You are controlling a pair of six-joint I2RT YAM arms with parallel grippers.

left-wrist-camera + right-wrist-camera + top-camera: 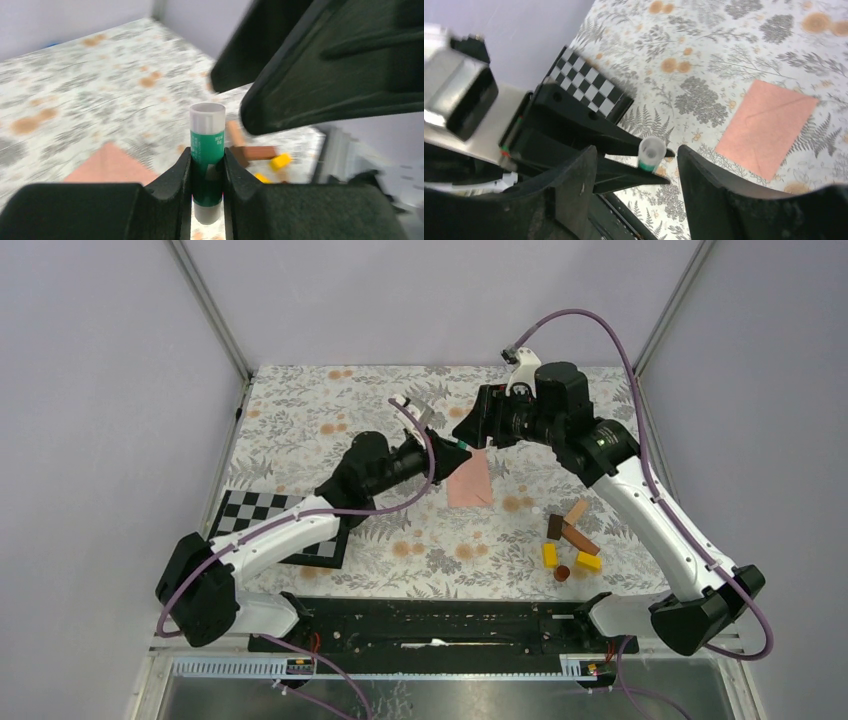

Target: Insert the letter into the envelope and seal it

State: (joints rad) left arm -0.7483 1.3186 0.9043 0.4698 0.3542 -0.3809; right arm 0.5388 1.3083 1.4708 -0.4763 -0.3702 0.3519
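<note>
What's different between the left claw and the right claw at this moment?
The left gripper is clamped on a green glue stick; the right gripper is open and holds nothing. The left gripper grips the stick's body; the right gripper's fingers straddle its white cap. Both hover near the pink envelope.

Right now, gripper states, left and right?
Left gripper: shut on the green plastic glue stick with a white top.
Right gripper: open, holding nothing, straddling the stick's top.
</note>
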